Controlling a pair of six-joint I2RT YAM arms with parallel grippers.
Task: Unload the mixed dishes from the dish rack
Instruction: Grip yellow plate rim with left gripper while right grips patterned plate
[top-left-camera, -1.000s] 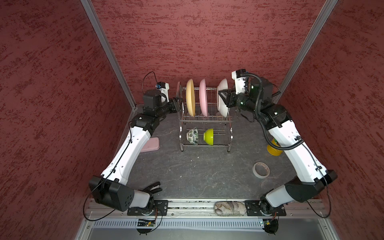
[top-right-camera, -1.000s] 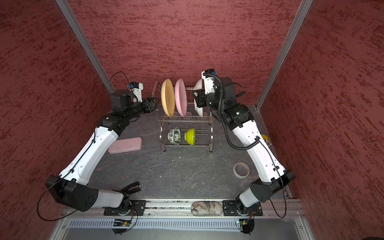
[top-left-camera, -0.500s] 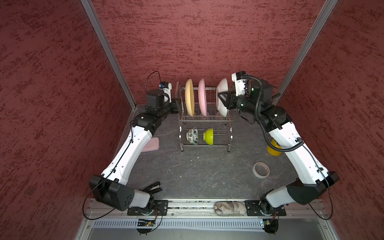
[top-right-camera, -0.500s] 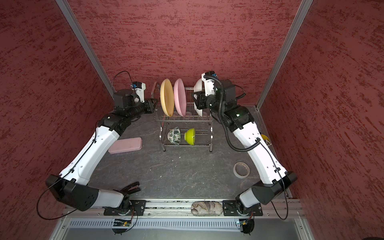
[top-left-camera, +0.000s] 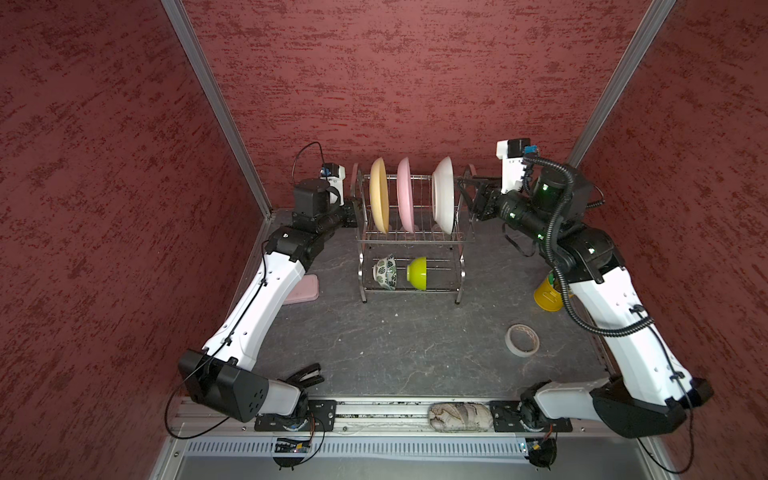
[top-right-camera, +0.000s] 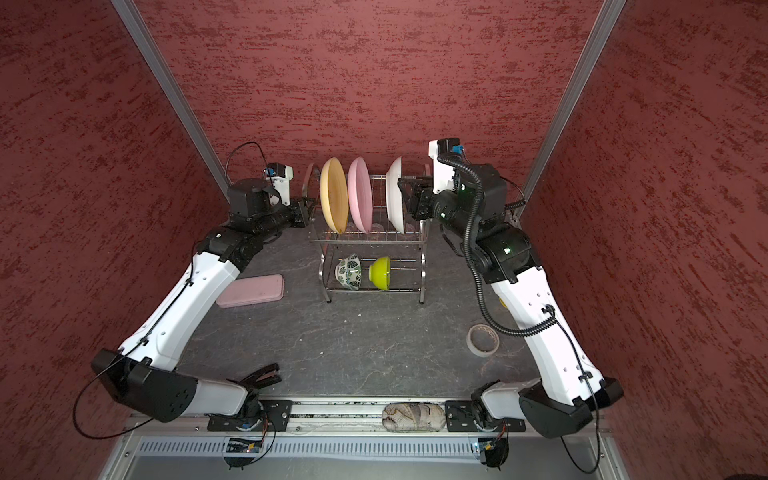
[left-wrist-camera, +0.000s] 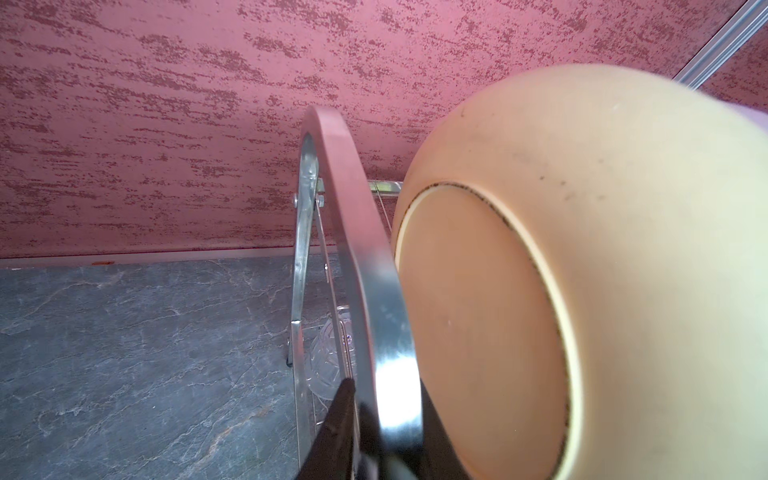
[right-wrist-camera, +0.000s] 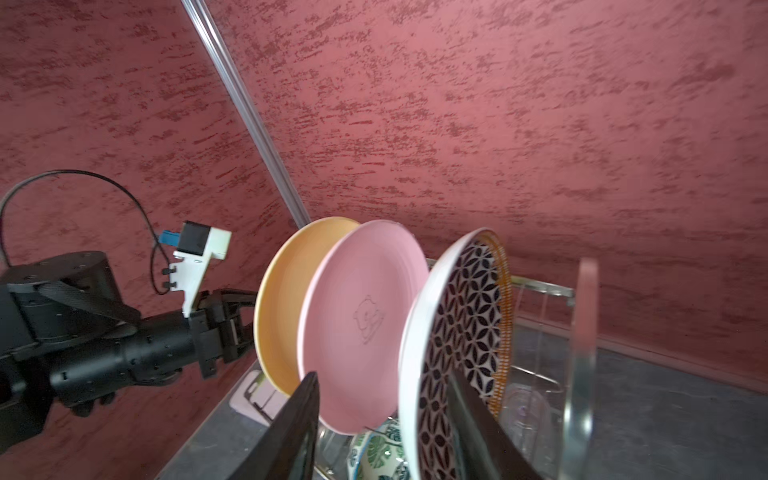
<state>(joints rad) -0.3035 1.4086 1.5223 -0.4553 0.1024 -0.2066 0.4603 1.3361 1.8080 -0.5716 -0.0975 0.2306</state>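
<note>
Dish rack (top-left-camera: 411, 240): steel, two tiers, at the far middle of the tabletop (top-left-camera: 415, 353), close to the back wall (top-left-camera: 415, 83).
Upper tier: three plates on edge; from left to right a tan plate (top-left-camera: 379, 195), a pink plate (top-left-camera: 405, 195) with a faint bear outline, and a white plate (top-left-camera: 444, 195) with a black pattern on its right face.
Lower tier: a leaf-print bowl (top-left-camera: 385, 272) on the left and a lime bowl (top-left-camera: 417, 273) just beside it, both tipped on their sides.
Glasses: a clear glass (right-wrist-camera: 523, 407) shows through the wires by the patterned plate; I cannot tell how many there are.
Left tool (left-wrist-camera: 384, 407): at the rack's left arched handle (left-wrist-camera: 357, 249), fingers (left-wrist-camera: 338, 428) clamped on the steel band, one on each side.
Right tool (right-wrist-camera: 382, 374): at the rack's right end, fingers (right-wrist-camera: 291, 436) apart, nothing between them, just right of the white plate; I cannot tell whether they touch it.
Tabletop, left: a flat pink box (top-right-camera: 251, 291) beside the left arm.
Tabletop, right: a yellow bucket (top-left-camera: 548, 295) partly hidden by the right arm, and a roll of tape (top-left-camera: 522, 339) nearer.
</note>
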